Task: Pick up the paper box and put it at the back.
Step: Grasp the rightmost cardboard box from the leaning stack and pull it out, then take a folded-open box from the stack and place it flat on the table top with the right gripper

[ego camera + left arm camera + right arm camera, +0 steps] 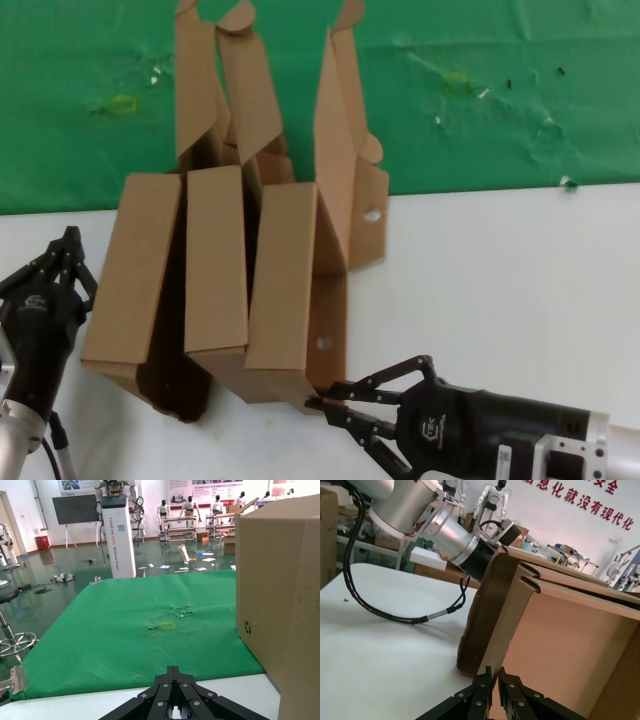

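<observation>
The paper box [290, 280] is the rightmost of three brown cardboard boxes standing on edge, its flap lid open over the green cloth [500, 120] at the back. A small round hole [322, 343] shows in its side wall. My right gripper [318, 403] is at the box's near bottom corner. In the right wrist view the gripper [495, 672] is closing on the thin edge of the box's wall [570, 645]. My left gripper [68, 236] is shut and empty, left of the boxes. It points toward the cloth [140, 630] in the left wrist view [173, 670].
Two alike cardboard boxes [135, 270] [215, 260] stand close against the paper box's left side. The leftmost one [280, 590] is beside my left gripper. The white tabletop [500, 300] stretches to the right. My left arm [445, 530] shows beyond the boxes.
</observation>
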